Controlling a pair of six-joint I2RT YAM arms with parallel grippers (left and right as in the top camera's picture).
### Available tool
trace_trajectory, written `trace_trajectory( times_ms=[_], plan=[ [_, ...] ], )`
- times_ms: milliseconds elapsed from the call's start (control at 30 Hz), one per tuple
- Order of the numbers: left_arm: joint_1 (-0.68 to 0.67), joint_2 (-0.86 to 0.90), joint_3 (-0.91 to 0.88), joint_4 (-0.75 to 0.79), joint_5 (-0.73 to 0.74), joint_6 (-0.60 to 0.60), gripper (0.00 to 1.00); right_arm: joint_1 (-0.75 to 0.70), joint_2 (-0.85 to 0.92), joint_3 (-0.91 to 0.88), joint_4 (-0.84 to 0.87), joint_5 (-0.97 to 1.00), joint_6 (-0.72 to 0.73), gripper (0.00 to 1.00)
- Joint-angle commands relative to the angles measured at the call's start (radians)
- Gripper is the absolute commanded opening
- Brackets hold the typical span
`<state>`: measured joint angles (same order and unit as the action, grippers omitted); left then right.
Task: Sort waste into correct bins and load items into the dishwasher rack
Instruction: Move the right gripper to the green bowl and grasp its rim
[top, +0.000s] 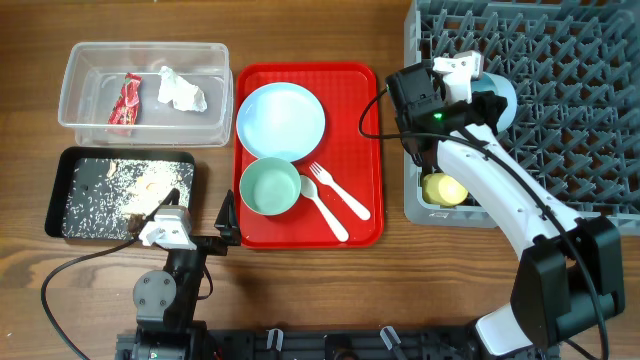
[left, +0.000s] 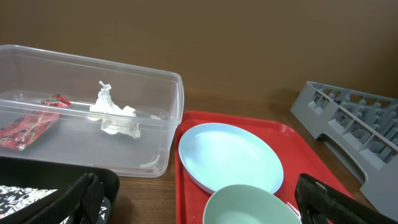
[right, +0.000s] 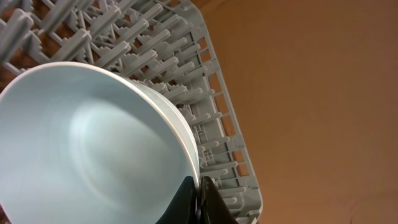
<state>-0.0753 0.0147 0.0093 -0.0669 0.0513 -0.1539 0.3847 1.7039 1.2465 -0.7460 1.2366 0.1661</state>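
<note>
My right gripper (right: 199, 196) is shut on the rim of the light blue bowl (right: 87, 143) and holds it over the grey dishwasher rack (top: 560, 90); the bowl also shows in the overhead view (top: 497, 98). A small yellow cup (top: 445, 189) lies in the rack's near left corner. The light blue plate (top: 281, 121), pale green bowl (top: 270, 187), white fork (top: 340, 190) and spoon (top: 322, 205) sit on the red tray (top: 365, 130). The red wrapper (top: 125, 102) and white napkin (top: 181, 90) lie in the clear tub (top: 90, 55). Food scraps (top: 120, 190) lie in the black tray (top: 60, 190). My left gripper (left: 199, 208) is open and empty, near the black tray and green bowl (left: 249, 208).
The wooden table (top: 40, 300) extends around the bins. The rack's upright pegs (right: 155, 56) stand close behind the held bowl. The rack's corner also shows at the right of the left wrist view (left: 348, 118).
</note>
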Motion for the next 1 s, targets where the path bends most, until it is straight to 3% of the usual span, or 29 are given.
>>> trace_trajectory(
  times_ms=[0, 300, 533, 633, 833, 967],
  plan=[
    [0.009, -0.005, -0.004, -0.005, 0.01, 0.016, 1.0, -0.002, 0.037, 0.0, 0.0, -0.02, -0.034, 0.04],
    [0.009, -0.005, -0.004, -0.005, 0.01, 0.016, 1.0, 0.084, 0.05, -0.001, -0.08, -0.093, -0.034, 0.06],
    [0.009, -0.005, -0.004, -0.005, 0.01, 0.016, 1.0, 0.181, 0.046, 0.0, -0.204, -0.153, 0.074, 0.17],
    [0.009, -0.005, -0.004, -0.005, 0.01, 0.016, 1.0, 0.202, 0.027, 0.007, -0.257, -0.235, 0.119, 0.27],
    [0.009, -0.005, -0.004, -0.005, 0.01, 0.016, 1.0, 0.228, -0.068, 0.078, -0.32, -0.607, 0.183, 0.35],
    [0.009, -0.005, -0.004, -0.005, 0.01, 0.016, 1.0, 0.247, -0.181, 0.121, -0.261, -1.091, 0.157, 0.39]
  ],
)
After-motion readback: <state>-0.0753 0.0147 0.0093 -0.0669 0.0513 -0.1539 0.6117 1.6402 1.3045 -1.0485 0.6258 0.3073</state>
